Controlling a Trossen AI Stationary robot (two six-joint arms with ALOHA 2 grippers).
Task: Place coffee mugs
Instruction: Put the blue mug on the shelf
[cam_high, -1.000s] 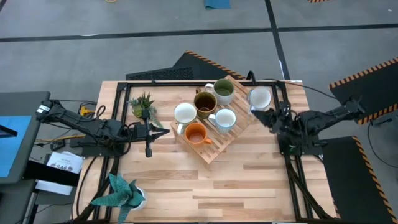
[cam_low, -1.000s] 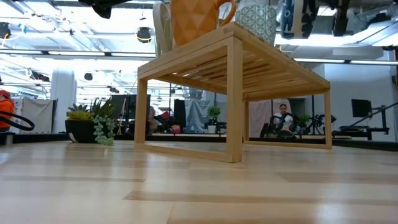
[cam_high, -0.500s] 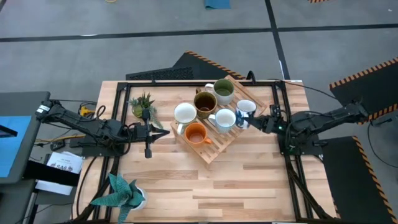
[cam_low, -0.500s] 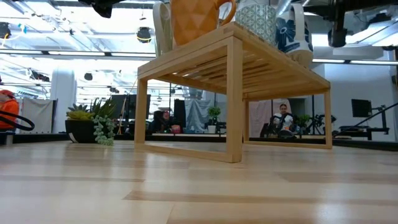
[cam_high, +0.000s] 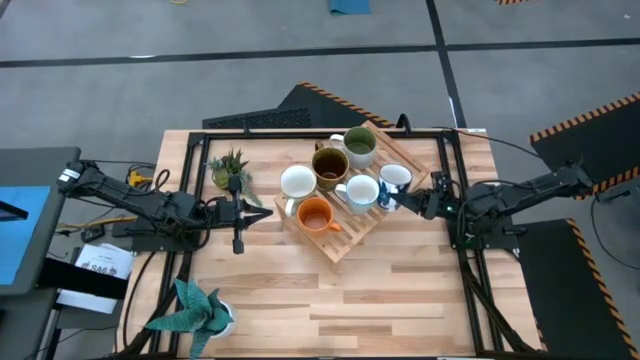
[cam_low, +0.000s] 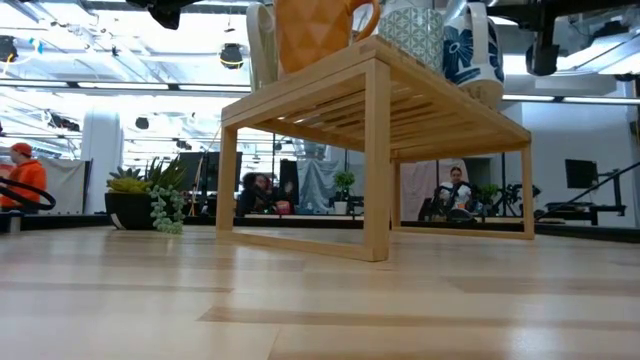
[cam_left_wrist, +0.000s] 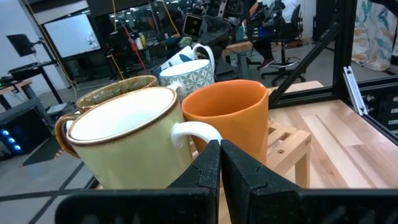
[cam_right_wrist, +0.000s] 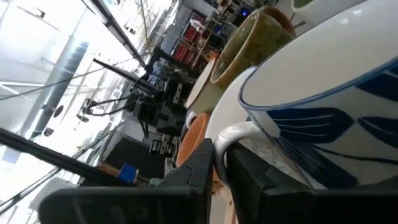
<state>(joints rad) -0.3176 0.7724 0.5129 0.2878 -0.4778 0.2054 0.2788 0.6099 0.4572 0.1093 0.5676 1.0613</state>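
Note:
Five mugs stand on the slatted wooden rack: cream-white, dark brown, green, orange and a pale patterned one. My right gripper is shut on the white mug with blue pattern at the rack's right end; the mug also shows in the low view. My left gripper is shut and empty, just left of the rack, facing the cream-white and orange mugs. My right gripper pinches the blue-patterned mug's white handle between its two fingers. The fingers come about level from the table's right side. The mug is upright, slightly tilted, with its base at the rack's top.
A small potted plant stands left of the rack and another lies near the front left corner. Black frame rails run along the table's edges. Bare wood lies in front of the rack. People show in the room beyond.
My right gripper has carried the blue-patterned mug from beyond the rack's right end toward the table's left and down onto the rack beside the pale patterned mug. In the last half second it has moved a little.

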